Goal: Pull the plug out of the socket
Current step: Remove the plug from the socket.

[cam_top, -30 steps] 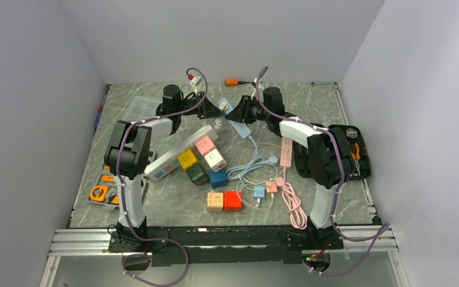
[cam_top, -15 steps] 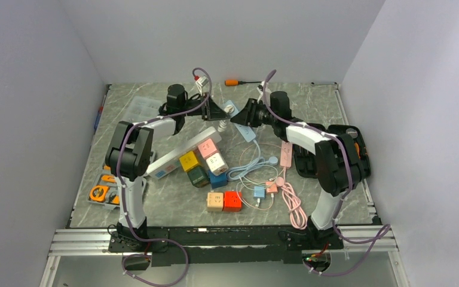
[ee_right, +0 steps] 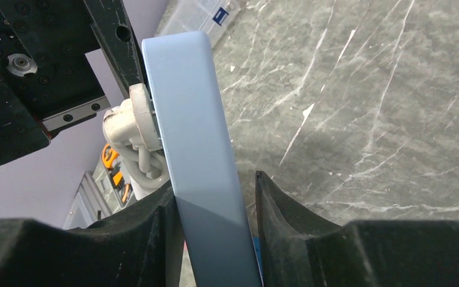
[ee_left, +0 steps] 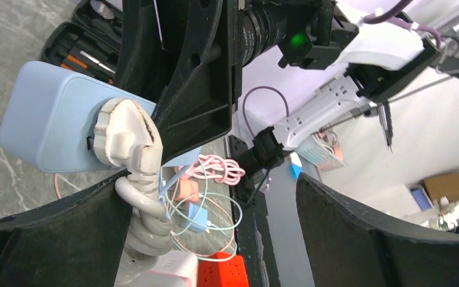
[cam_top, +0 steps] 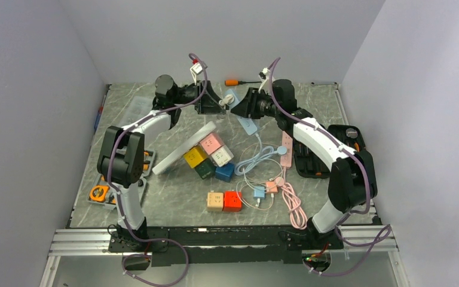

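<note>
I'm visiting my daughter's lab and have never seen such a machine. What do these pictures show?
Two white-and-black robot arms stand on a marble-patterned table. One picture looks down from above; the other two come from wrist cameras. On the table lie coloured cube sockets, cables and a black tool case. The right gripper is shut on a pale blue socket block, with a white plug on a coiled cord still in it. The left gripper is open beside that plug.

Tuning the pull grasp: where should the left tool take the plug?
Grip the plug by its stubby head, which stands proud of the socket, not by the coiled cable. Come square at that face, straddling the head; the right tool holds the socket about its middle.
</note>
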Robot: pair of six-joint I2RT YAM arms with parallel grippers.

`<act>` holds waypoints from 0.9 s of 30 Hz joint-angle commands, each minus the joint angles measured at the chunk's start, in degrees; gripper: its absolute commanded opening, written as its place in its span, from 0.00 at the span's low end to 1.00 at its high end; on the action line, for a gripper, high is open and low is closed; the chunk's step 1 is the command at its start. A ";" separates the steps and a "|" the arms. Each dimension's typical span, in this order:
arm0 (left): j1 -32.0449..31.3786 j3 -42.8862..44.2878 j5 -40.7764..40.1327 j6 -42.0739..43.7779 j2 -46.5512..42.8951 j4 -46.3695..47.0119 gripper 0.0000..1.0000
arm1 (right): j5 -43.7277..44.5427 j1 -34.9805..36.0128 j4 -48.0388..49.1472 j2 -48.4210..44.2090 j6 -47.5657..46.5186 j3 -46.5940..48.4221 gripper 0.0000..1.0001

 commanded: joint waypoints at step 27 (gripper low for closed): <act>4.84 57.41 23.59 -16.94 29.38 37.24 1.00 | 11.87 2.61 5.46 -11.69 -1.96 -14.23 0.00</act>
